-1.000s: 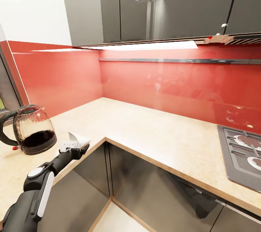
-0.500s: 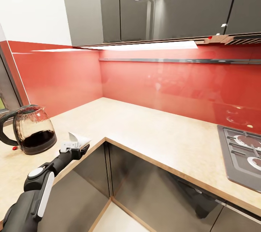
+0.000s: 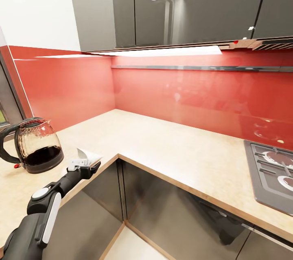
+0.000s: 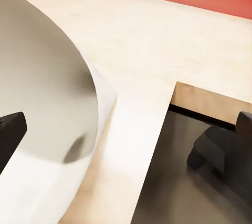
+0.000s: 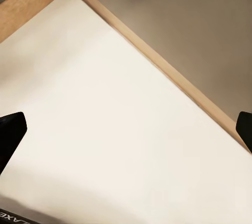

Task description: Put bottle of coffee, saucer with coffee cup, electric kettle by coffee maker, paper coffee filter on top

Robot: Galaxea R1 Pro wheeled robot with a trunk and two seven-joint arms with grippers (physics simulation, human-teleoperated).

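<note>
The left arm reaches forward from the lower corner of the head view, forearm angled up toward the inner corner of the bench (image 3: pixel 171 146), and the left end effector (image 3: pixel 83 163) is open beside the paper coffee filter (image 3: pixel 87 155), whose white cone fans out past the fingertips over the bench edge. In the left wrist view the filter (image 4: pixel 47 108) bulks pale and curved beside one dark fingertip (image 4: pixel 10 132). The electric kettle (image 3: pixel 36 146), dark in its lower half, stands on the bench just beyond the end effector, toward the window side. In the right wrist view the right end effector (image 5: pixel 126 134) has its tips spread wide over pale floor. A red backsplash (image 3: pixel 183 93) rises behind the bench under grey wall cabinets (image 3: pixel 183 3), and a hob (image 3: pixel 272 174) sits far from the kettle.
</note>
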